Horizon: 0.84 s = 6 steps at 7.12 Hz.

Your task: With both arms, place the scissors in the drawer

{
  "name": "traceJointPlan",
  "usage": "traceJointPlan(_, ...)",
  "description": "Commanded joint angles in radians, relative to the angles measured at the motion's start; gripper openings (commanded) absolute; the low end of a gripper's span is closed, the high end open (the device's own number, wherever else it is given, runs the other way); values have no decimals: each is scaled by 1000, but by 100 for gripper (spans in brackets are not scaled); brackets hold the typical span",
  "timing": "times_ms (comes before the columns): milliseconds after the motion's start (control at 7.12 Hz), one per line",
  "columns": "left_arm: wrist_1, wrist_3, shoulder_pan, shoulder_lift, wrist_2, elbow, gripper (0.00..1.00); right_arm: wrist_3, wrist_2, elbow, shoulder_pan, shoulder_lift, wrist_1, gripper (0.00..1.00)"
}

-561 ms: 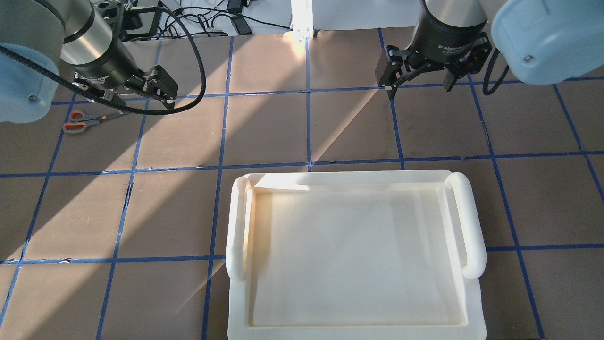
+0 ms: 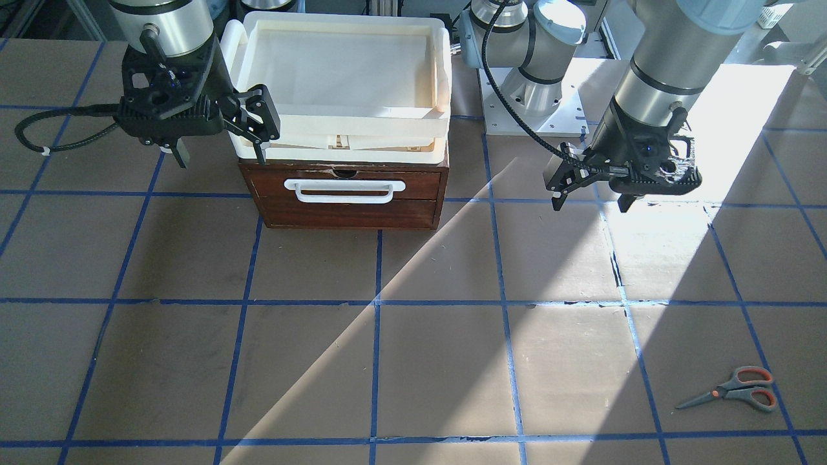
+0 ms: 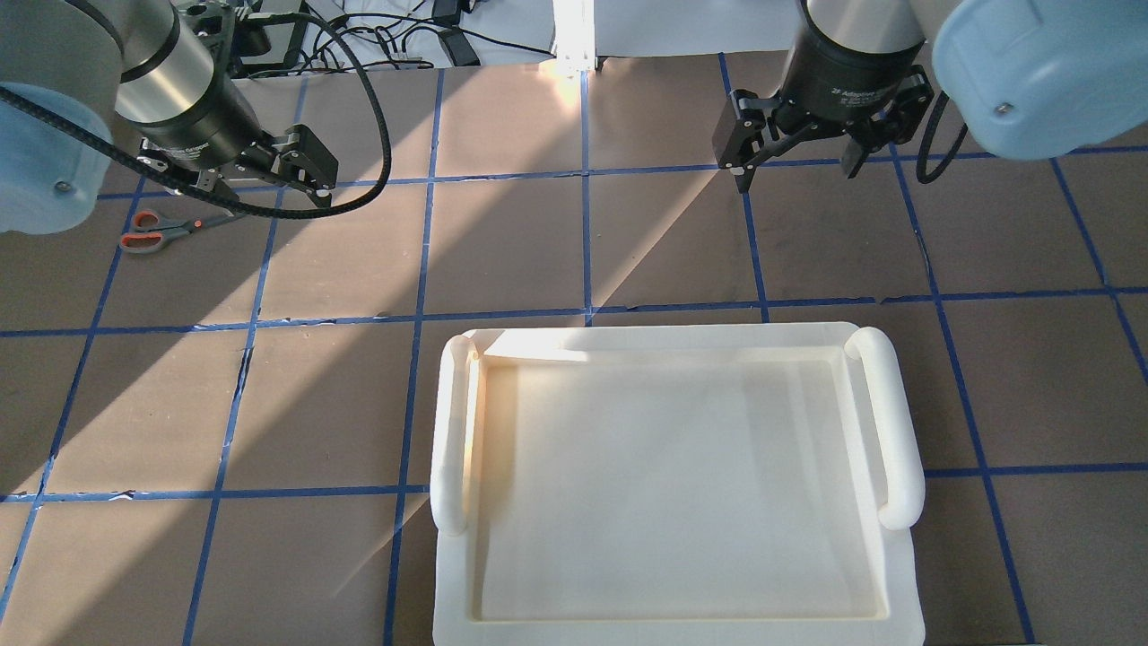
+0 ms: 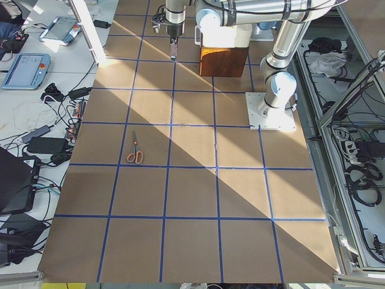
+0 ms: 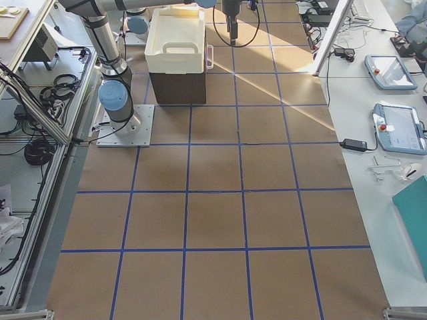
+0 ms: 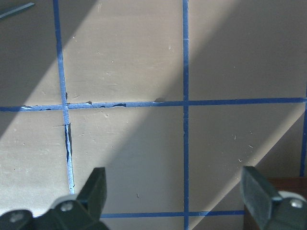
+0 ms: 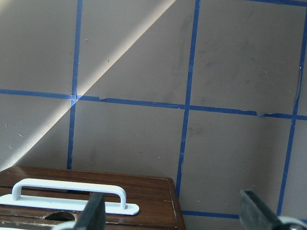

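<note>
The scissors, with grey-and-orange handles, lie flat on the table at the robot's far left; they also show in the overhead view and the exterior left view. My left gripper hangs open and empty above the table, well apart from them. The dark wooden drawer is shut, and its white bar handle faces outward. My right gripper is open and empty beside the drawer's corner. The right wrist view shows the drawer front below the open fingers.
A cream plastic tray sits on top of the drawer box and fills the lower overhead view. Blue tape lines grid the brown table. A black cable loops from the left arm. Tablets and cables lie on the side bench.
My right gripper has stayed in place beyond the tray in the overhead view. The left arm has barely moved. The scissors lie where they were.
</note>
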Motion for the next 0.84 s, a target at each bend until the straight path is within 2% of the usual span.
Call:
traceJointPlan(0,0,57,8,0,1,1,100,-296,21,-7,24,77,-8,100)
traceJointPlan(140,4,79,19,-2,1,3,100,-426,56,-6,46,106,-10,100)
traceJointPlan(281,5,99,51,-2,-5,3,100,-608,47,-3,63,132,-8,100)
traceJointPlan(702,6,354,147,-32,-14,17,100,-1131,47,5,132,244,-13,100)
